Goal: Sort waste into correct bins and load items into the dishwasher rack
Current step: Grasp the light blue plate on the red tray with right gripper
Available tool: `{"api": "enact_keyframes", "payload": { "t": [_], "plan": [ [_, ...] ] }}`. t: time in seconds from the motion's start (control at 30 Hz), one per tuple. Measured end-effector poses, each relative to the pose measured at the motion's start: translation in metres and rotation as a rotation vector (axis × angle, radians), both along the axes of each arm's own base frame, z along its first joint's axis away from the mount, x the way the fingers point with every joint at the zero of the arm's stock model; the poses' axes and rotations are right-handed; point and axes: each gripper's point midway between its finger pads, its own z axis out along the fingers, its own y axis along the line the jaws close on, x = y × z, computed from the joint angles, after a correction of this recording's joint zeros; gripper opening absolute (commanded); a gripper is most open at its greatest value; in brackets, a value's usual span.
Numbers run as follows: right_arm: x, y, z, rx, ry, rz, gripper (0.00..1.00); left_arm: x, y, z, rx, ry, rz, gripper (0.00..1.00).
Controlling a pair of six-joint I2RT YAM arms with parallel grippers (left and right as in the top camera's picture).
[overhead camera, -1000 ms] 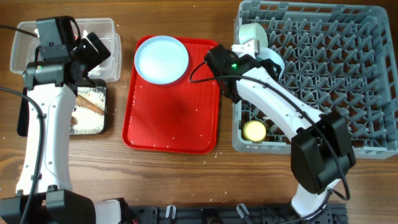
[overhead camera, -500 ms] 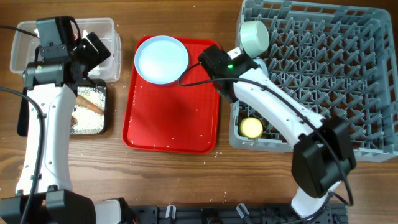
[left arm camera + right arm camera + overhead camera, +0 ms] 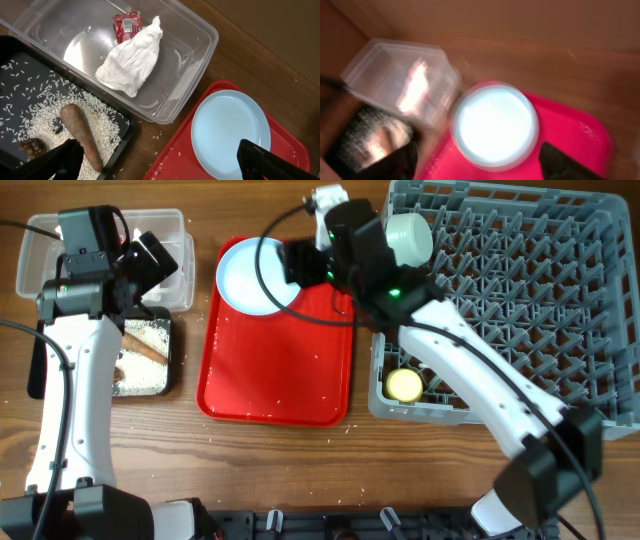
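My right gripper (image 3: pixel 480 161) hangs spread and empty above the light blue round plate (image 3: pixel 252 278) on the red plastic tray (image 3: pixel 275 370), so I reckon plate-loading is in hand: next I lower, pinch its rim, and carry it to the grey pegged dishwasher rack (image 3: pixel 540 270).

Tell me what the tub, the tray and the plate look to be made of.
Tub: clear glossy plastic, with see-through walls and shiny highlights. Tray: red plastic, likely, smooth with a soft sheen. Plate: pale blue and smooth; plastic or ceramic, cannot tell.
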Motion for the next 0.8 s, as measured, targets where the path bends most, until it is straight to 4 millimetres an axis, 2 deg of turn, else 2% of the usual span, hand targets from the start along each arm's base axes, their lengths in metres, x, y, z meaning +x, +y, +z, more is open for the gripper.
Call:
{"api": "enact_keyframes", "payload": {
  "t": [0.07,0.13,0.23,0.3,0.33,0.4,0.43,0.57,0.8],
  "plan": [
    [0.012,0.015,-0.018,0.079,0.048,-0.031,0.57,0.0,0.0,0.0,0.0,0.0,0.0,1.0],
    [0.022,0.023,-0.055,0.111,0.138,-0.082,0.58,0.0,0.0,0.0,0.0,0.0,0.0,1.0],
    [0.029,0.027,-0.139,0.105,0.323,-0.183,0.57,0.0,0.0,0.0,0.0,0.0,0.0,1.0],
    [0.026,0.024,-0.193,0.09,0.438,-0.251,0.55,0.0,0.0,0.0,0.0,0.0,0.0,1.0],
    [0.023,0.021,-0.212,0.081,0.48,-0.279,0.54,0.0,0.0,0.0,0.0,0.0,0.0,1.0],
    [0.019,0.015,-0.23,0.066,0.523,-0.319,0.53,0.0,0.0,0.0,0.0,0.0,0.0,1.0],
    [0.019,0.013,-0.233,0.064,0.532,-0.341,0.52,0.0,0.0,0.0,0.0,0.0,0.0,1.0],
    [0.02,0.003,-0.236,0.044,0.528,-0.401,0.49,0.0,0.0,0.0,0.0,0.001,0.0,1.0],
    [0.021,-0.004,-0.243,0.025,0.528,-0.445,0.32,0.0,0.0,0.0,0.0,0.0,0.0,1.0]
  ]
}}
